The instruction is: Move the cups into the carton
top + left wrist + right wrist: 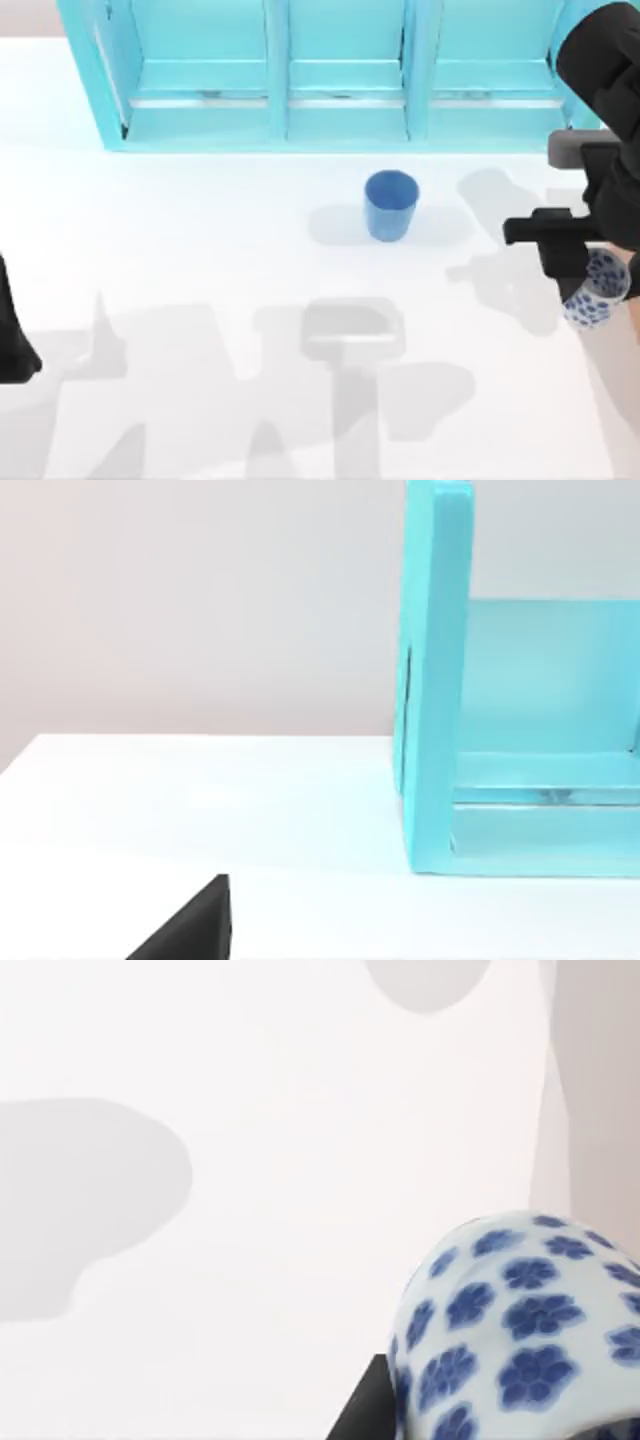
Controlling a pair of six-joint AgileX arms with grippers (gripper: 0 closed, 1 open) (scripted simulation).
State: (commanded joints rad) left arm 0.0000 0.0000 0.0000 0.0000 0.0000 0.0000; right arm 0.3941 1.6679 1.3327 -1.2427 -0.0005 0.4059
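**Floral cup held at the right edge**

Top view: your right gripper (590, 275) has its fingers closed on the floral cup (597, 290), lifted; the blue cup (390, 205) stands well off toward the shelf unit (280, 70). Both look light, rigid, slick, so grip mid-wall.

Left wrist view: your left gripper's (185, 930) opening is cut off.

Right wrist view: the floral cup sits right against the gripper.

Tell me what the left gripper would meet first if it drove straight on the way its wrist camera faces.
Probably the light-blue shelf unit: its near side panel stands ahead across bare white table. Depth is unclear.
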